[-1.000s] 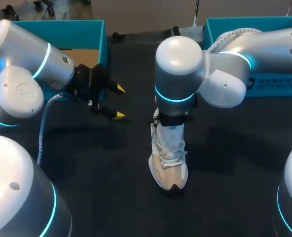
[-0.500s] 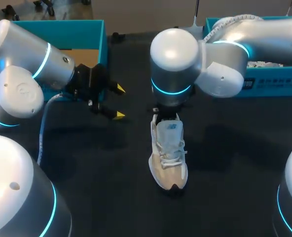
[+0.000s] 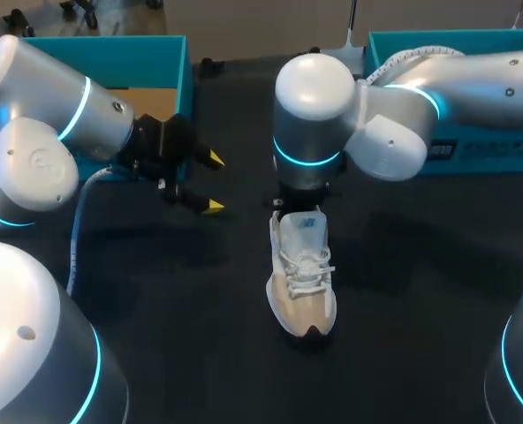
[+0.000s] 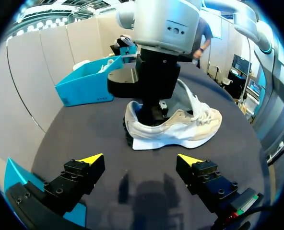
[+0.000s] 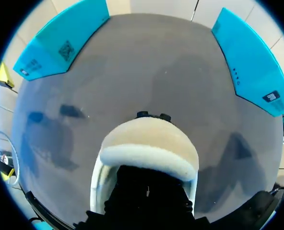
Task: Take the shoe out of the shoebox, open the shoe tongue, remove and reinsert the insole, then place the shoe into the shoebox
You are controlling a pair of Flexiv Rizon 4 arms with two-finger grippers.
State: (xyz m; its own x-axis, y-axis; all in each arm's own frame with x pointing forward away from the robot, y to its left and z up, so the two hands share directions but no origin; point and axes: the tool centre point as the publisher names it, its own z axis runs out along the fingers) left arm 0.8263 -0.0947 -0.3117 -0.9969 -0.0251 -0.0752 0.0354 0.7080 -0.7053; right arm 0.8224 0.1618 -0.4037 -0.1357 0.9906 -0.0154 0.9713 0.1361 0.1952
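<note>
A white and beige shoe (image 3: 302,278) stands upright mid-table, toe toward the near edge. My right arm's wrist (image 3: 307,132) hangs over its heel and hides most of the right gripper from the head view. In the left wrist view the right gripper (image 4: 154,111) reaches down into the shoe's (image 4: 180,127) opening behind the tongue, tips hidden inside. In the right wrist view the padded heel collar (image 5: 149,148) and the dark gripper body show. My left gripper (image 3: 212,183) is open and holds nothing, to the left of the shoe and apart from it; the shoe lies ahead of its spread fingers (image 4: 91,159).
One teal shoebox (image 3: 111,53) stands at the table's back left, just behind my left arm. Another teal box (image 3: 473,53) holding white paper is at the back right. The dark tabletop (image 3: 155,291) lies bare between the shoe and the near edge.
My right arm's wrist has drawn back from over the shoe's tongue toward the heel, uncovering the tongue and laces. The shoe and the left arm have stayed put.
</note>
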